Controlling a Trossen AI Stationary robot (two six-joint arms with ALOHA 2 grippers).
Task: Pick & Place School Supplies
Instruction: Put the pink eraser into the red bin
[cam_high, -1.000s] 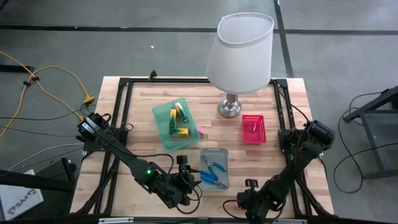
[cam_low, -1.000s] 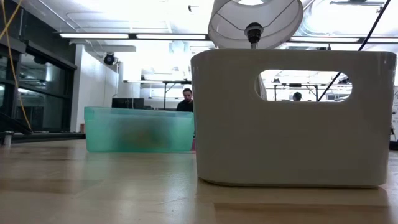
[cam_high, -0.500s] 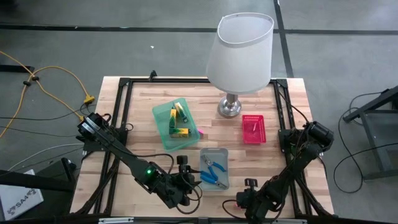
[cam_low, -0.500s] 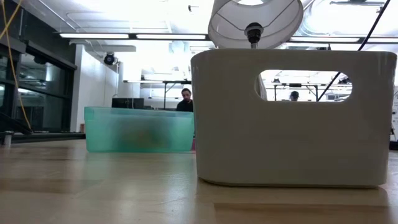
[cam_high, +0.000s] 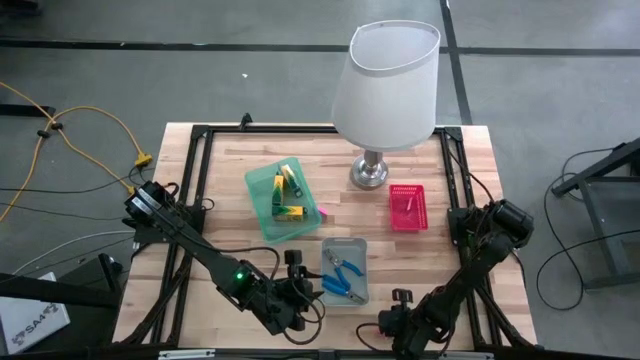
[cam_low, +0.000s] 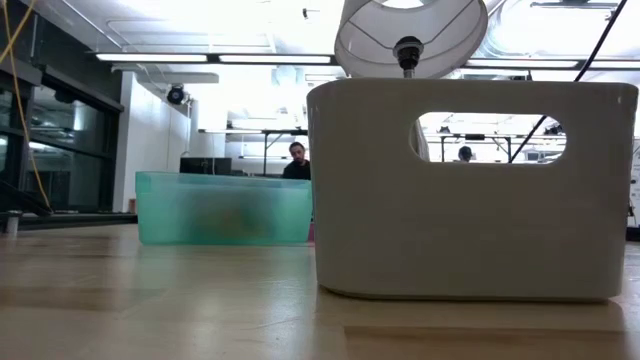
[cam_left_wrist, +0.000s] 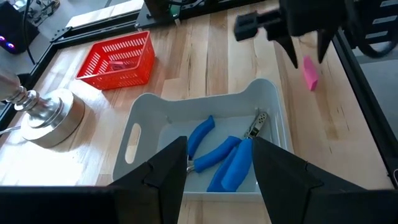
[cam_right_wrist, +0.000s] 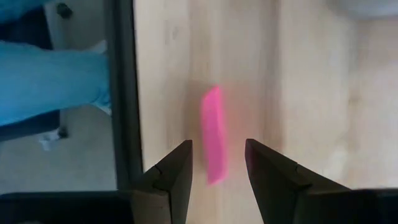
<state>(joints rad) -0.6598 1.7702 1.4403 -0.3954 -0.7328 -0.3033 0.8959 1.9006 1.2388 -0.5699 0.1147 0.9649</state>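
1. The right gripper (cam_right_wrist: 216, 186) hangs over the table's front edge, fingers open around a pink bar (cam_right_wrist: 213, 134) lying on the wood.
2. The left gripper (cam_left_wrist: 216, 171) hovers open beside the grey tray (cam_left_wrist: 140, 124) holding blue-handled pliers (cam_left_wrist: 214, 152).

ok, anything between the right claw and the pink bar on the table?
Nothing visible. The open right claw is right by the pink bar, which lies alone on bare wood, framed between its fingers.

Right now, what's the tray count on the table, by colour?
green tray: 1
grey tray: 1
pink tray: 1
Total: 3
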